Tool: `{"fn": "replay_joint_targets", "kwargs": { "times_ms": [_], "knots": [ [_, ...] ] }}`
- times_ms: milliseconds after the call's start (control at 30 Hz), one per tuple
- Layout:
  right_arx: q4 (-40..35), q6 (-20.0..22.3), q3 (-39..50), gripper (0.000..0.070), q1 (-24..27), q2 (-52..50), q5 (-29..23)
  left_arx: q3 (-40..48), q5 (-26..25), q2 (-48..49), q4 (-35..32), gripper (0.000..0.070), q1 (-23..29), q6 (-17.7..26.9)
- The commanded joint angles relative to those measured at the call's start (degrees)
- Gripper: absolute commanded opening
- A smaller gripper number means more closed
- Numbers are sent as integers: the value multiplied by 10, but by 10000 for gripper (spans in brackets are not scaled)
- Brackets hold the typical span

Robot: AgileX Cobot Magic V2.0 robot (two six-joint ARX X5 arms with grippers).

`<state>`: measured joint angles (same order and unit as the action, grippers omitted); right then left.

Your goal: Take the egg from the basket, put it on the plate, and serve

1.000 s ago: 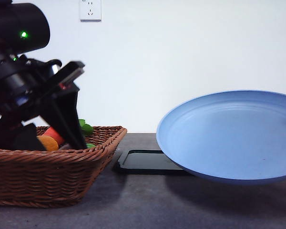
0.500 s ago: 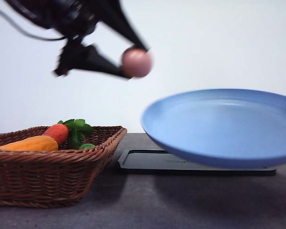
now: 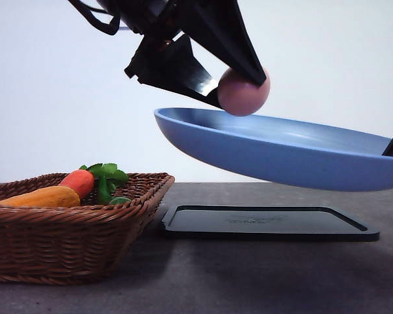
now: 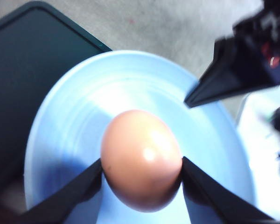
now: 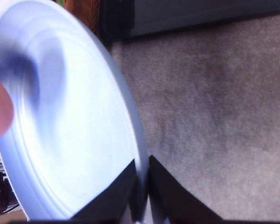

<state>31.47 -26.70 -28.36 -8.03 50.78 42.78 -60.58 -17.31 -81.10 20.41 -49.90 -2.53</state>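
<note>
- We count one egg [image 3: 243, 92], one plate [image 3: 281, 154], one basket [image 3: 65, 232] and one black tray [image 3: 268, 221].
- Our left gripper [image 4: 141, 169] clasps the smooth brownish-pink egg between both fingers, just above the light-blue plate.
- Our right gripper [image 5: 141, 186] pinches the plate's rim, holding it tilted above the tray.
- The front and right wrist views show the basket, with toy vegetables [image 3: 65, 190] inside.

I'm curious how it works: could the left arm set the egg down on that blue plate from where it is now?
Probably yes: the left gripper holds the egg right above the plate, with nothing between.
</note>
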Motion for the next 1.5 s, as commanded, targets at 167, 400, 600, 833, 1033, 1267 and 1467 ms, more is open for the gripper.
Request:
{"fn": "replay_joint_targets", "kwargs": {
  "times_ms": [167, 400, 600, 833, 1033, 1267, 1467],
  "knots": [
    [10, -2, -10, 0, -2, 4, 7, -9, 15, -21, 3, 182, -17, 52],
    [18, 6, -10, 0, -1, 4, 7, -9, 15, -53, 31, 190, -17, 53],
    [26, 14, -10, 0, -1, 4, 6, -9, 15, -55, 24, 269, -18, 49],
    [54, 17, -10, 0, -1, 7, -19, -25, 15, -55, 36, 412, -18, 44],
    [59, 35, -10, 0, -1, 42, -44, -104, 15, -54, 123, 410, -4, 49],
    [10, 56, -36, 0, 1, 139, -56, -200, 15, -38, 233, 409, 19, 62],
    [-24, 83, -115, 0, 21, 262, -62, -207, 15, 19, 271, 408, 44, 60]
  ]
}}
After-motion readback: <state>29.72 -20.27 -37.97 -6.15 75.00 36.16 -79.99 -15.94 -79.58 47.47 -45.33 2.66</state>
